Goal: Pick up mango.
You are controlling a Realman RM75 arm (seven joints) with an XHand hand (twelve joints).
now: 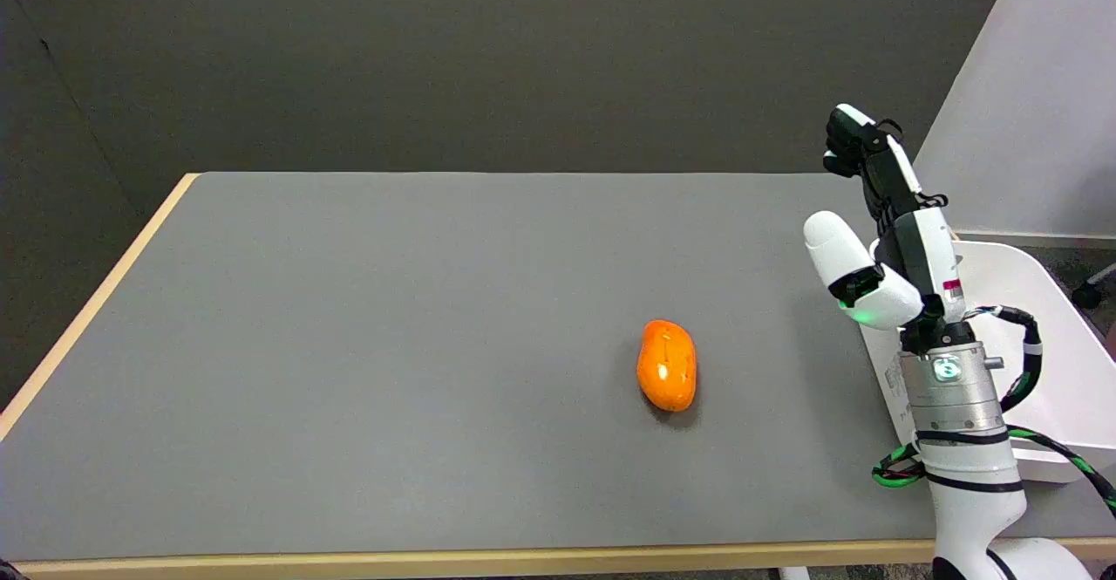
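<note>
Mango [667,365] lies on bench [349,344], right of center; robot hand [876,222] raised further right, empty, fingers spread.

White arm, black-and-white hand — that's the whole look

The right hand [876,222] shows glossy white shells over black segments, the fingers [850,139] black with white caps; just below them a small red mark sits on the white casing and a green light glows on the rounded white part. Further below the fingers comes a silver metal wrist cylinder [949,388] with a lit round emblem, then black bands — and black and green-black cables [1020,371] looping beside the white arm [972,510].
</note>
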